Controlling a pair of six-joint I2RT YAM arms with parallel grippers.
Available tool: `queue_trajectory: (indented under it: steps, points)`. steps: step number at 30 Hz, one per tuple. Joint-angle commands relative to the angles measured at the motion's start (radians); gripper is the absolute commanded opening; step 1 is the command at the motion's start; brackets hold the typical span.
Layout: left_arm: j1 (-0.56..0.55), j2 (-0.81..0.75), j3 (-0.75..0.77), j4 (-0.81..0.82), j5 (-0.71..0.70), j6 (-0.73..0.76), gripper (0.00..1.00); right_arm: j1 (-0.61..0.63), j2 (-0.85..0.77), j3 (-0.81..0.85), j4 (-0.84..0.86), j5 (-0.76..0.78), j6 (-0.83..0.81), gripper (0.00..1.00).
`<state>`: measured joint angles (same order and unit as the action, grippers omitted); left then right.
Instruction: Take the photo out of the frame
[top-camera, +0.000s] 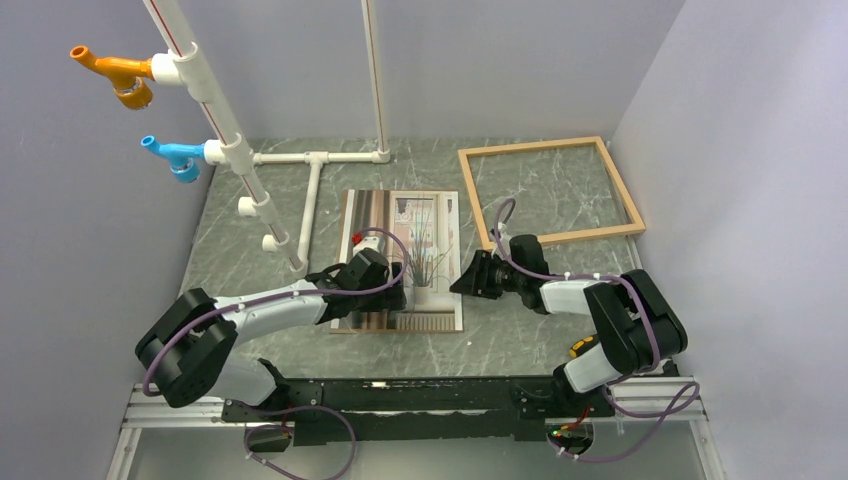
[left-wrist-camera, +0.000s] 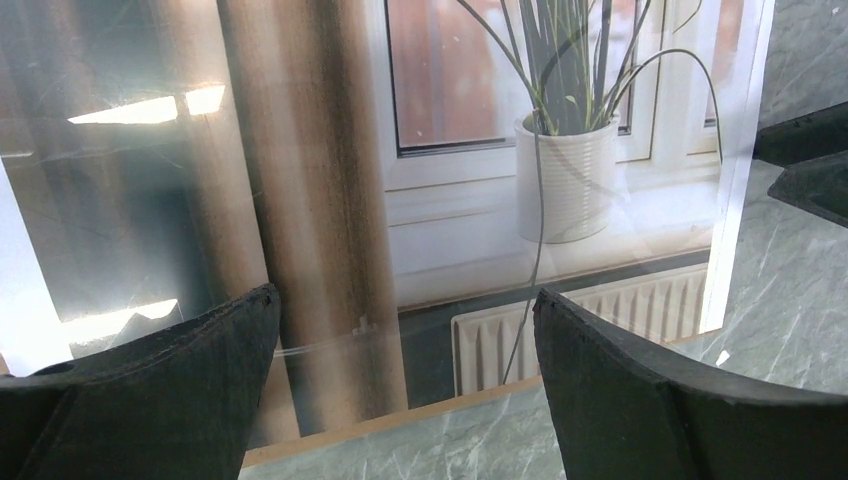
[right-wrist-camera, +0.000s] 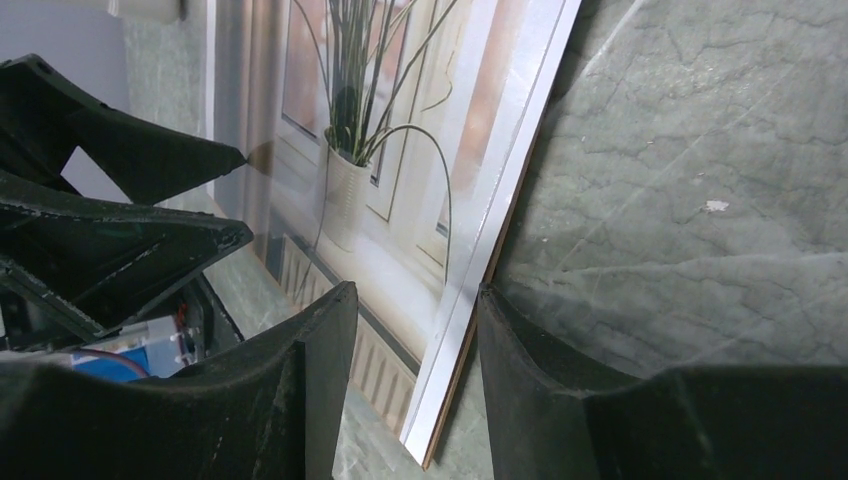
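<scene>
The photo (top-camera: 405, 250) lies on the tabletop (top-camera: 505, 345), right beside the frame (top-camera: 530, 146), and of my left hand (left-wrist-camera: 405, 300) and right hand (right-wrist-camera: 412, 295), both spread apart, the right one still needs to close on the photo's edge.

Bright even light, glare on photo (left-wrist-camera: 150, 110)

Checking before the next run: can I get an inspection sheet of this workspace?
Surface: grey marbled table.
Job's things: photo face up mid-table, outside the frame; frame empty, back right.
Clutter: small yellow-and-black object near right arm's base.
Grippers: left gripper open over photo; right gripper open, straddling photo's edge.
Cables: purple cables along both arms.
Surroundings: white pipe stand with orange fitting and blue fitting; plain walls.
</scene>
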<state>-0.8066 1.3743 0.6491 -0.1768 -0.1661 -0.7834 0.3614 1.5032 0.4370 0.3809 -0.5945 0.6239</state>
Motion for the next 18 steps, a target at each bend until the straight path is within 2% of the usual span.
queue_trajectory:
  steps: [1,11,15,18]
  points:
    - [-0.01,0.034,-0.006,-0.007,0.019,-0.021,0.99,0.011,-0.047,-0.008,0.12,-0.113,0.027,0.49]
    - [-0.022,0.056,-0.015,0.032,0.041,-0.026,0.99,0.012,-0.015,0.007,0.18,-0.167,0.059,0.5]
    - [-0.028,0.042,0.01,-0.002,0.03,-0.013,0.99,0.012,0.011,-0.011,0.155,-0.108,0.094,0.5]
    - [-0.029,0.027,0.007,0.003,0.029,-0.013,0.99,0.011,0.055,-0.045,0.24,-0.132,0.147,0.51]
